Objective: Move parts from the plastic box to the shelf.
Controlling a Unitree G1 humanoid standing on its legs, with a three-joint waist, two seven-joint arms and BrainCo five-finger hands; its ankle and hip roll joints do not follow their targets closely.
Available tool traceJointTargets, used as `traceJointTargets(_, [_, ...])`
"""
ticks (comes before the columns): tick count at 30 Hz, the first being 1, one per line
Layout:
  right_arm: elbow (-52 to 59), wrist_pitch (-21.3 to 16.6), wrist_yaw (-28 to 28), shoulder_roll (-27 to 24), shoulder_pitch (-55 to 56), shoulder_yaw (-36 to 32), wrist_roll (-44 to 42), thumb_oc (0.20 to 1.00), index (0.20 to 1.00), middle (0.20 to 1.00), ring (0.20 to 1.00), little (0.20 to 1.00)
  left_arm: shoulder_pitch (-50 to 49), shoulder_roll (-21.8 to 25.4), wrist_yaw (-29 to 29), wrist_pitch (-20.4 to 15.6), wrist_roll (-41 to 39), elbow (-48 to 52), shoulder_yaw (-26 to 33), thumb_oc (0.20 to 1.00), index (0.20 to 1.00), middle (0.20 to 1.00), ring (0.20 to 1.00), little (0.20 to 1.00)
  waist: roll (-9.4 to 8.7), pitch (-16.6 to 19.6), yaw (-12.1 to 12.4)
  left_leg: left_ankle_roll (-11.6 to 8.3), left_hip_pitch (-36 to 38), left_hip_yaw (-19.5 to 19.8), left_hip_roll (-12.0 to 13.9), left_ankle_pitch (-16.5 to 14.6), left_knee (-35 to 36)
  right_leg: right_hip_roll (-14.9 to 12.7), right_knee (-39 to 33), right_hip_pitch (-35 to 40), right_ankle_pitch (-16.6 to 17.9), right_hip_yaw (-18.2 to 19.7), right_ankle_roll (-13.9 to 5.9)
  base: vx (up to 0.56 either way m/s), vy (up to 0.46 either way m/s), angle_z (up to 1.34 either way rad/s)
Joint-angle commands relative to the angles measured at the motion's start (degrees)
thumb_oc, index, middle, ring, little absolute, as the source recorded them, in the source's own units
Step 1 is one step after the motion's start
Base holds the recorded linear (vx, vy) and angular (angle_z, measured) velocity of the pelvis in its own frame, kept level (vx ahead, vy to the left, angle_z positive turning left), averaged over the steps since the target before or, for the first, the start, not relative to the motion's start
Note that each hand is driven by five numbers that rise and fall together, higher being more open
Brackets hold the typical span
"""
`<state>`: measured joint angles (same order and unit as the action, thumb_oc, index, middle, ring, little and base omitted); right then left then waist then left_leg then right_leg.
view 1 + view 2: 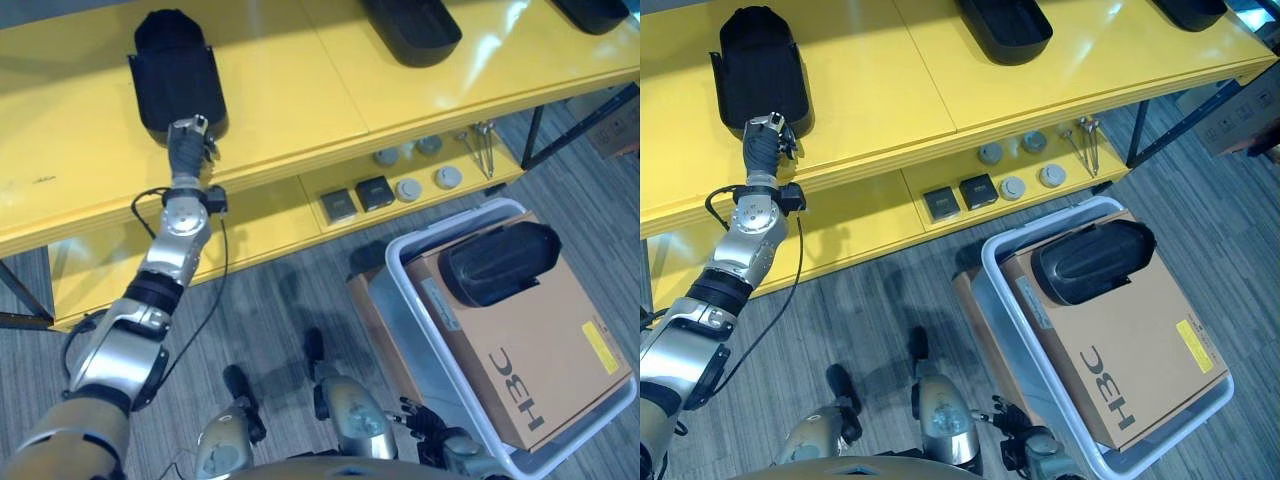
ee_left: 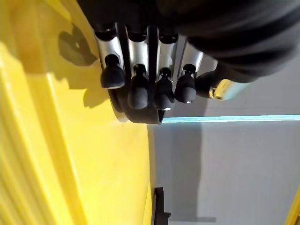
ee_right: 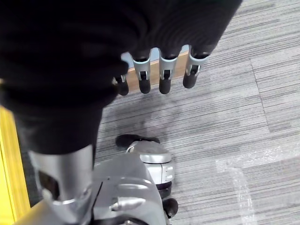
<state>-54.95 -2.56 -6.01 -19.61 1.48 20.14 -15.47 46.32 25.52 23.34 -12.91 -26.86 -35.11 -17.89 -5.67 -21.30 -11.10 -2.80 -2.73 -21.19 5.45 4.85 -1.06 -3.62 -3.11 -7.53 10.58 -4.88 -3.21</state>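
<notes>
Your left hand was at the near edge of the black part on the shelf's top board, at about 11 o'clock. In the wrist view its fingers curled over the part's rim, so it held the part. You would have done well to seat it flat, clear of the edge, before letting go. Your right hand hung over the floor, fingers relaxed, holding nothing. Another part lay on a carton in the box at 2 o'clock. Two more parts sat farther along; small fittings lay below. Nothing blocked you.
</notes>
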Motion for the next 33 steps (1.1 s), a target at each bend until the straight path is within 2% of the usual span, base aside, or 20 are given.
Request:
traceJointTargets(1, [-0.01,-1.33,-0.85,-3.32,1.32,3.11,-0.51,1.000,1.000,1.000,1.000,1.000,4.32,1.98,0.09,-0.74,-0.71,-4.41,1.16,0.200,0.200,0.200,0.200,0.200,1.64,0.96,0.36,-2.63,-4.55,5.85,6.79,-0.89,-3.47,-3.98,5.84,-0.06,-6.28,2.97,-4.76,0.00,0.000,0.00])
traceJointTargets(11, [-0.11,-1.77,-1.37,-3.43,0.26,5.21,-0.48,1.000,1.000,1.000,1.000,1.000,7.86,3.76,-0.65,-0.74,-3.41,-12.80,1.29,0.200,0.200,0.200,0.200,0.200,0.69,0.52,-0.64,-2.85,-5.46,5.54,7.43,-0.81,-3.94,-3.32,5.99,-0.95,-6.37,3.86,-4.36,0.00,-0.004,-0.05])
traceJointTargets(19, [0.18,-1.48,-1.22,-3.50,0.36,5.22,-0.36,1.000,1.000,1.000,1.000,1.000,7.65,3.92,-3.07,-3.45,-3.85,-12.32,1.16,0.200,0.200,0.200,0.200,0.200,0.84,1.21,-0.38,-2.91,-4.43,5.34,7.37,-0.75,-3.30,-3.21,5.42,0.16,-6.52,3.79,-4.30,0.00,0.000,0.00])
traceJointTargets(20, [0.17,-1.38,-1.08,-3.46,0.74,4.78,-0.05,1.000,1.000,1.000,1.000,1.000,6.73,3.84,-4.08,-4.81,-4.21,-10.41,1.14,0.765,0.765,0.765,0.765,0.765,1.13,1.52,-0.02,-2.82,-3.78,5.34,7.19,-0.73,-2.91,-3.37,5.26,0.82,-6.60,3.57,-4.38,0.00,0.000,0.00])
traceJointTargets(21, [0.04,-1.45,-1.10,-3.42,0.97,4.35,0.14,1.000,1.000,1.000,1.000,1.000,5.94,3.72,-4.79,-5.43,-4.26,-8.80,1.08,1.000,1.000,1.000,1.000,1.000,1.30,1.70,0.27,-2.73,-3.37,5.38,7.02,-0.74,-2.65,-3.48,5.13,1.23,-6.60,3.40,-4.44,0.00,0.000,0.00])
traceJointTargets(25, [0.02,-1.57,-1.00,-3.20,1.73,2.64,1.25,1.000,1.000,1.000,1.000,1.000,2.28,2.67,-8.62,-7.26,-2.16,-1.84,1.74,1.000,1.000,1.000,1.000,1.000,2.12,2.40,1.40,-2.43,-2.30,5.63,6.33,-0.68,-1.67,-3.95,4.54,2.42,-6.53,2.89,-4.68,0.00,0.043,0.01])
traceJointTargets(28, [0.68,-0.92,-0.38,-2.97,2.09,0.52,1.41,1.000,1.000,1.000,1.000,1.000,-4.85,1.68,-10.47,-4.64,-0.07,12.18,1.89,1.000,1.000,1.000,1.000,1.000,2.96,3.29,2.88,-2.13,-0.92,6.06,5.23,-0.97,-0.86,-4.77,3.96,4.05,-6.66,2.09,-4.91,-0.03,0.115,0.02])
traceJointTargets(33, [1.02,0.84,0.89,-2.31,2.81,-3.10,1.56,1.000,1.000,1.000,1.000,1.000,-17.01,-0.26,-15.45,-0.32,0.88,26.47,2.01,1.000,1.000,1.000,1.000,1.000,3.51,4.83,4.92,-1.26,0.60,6.88,3.31,-2.28,-1.11,-6.46,3.21,5.98,-6.14,1.20,-5.63,-0.06,0.121,0.03])
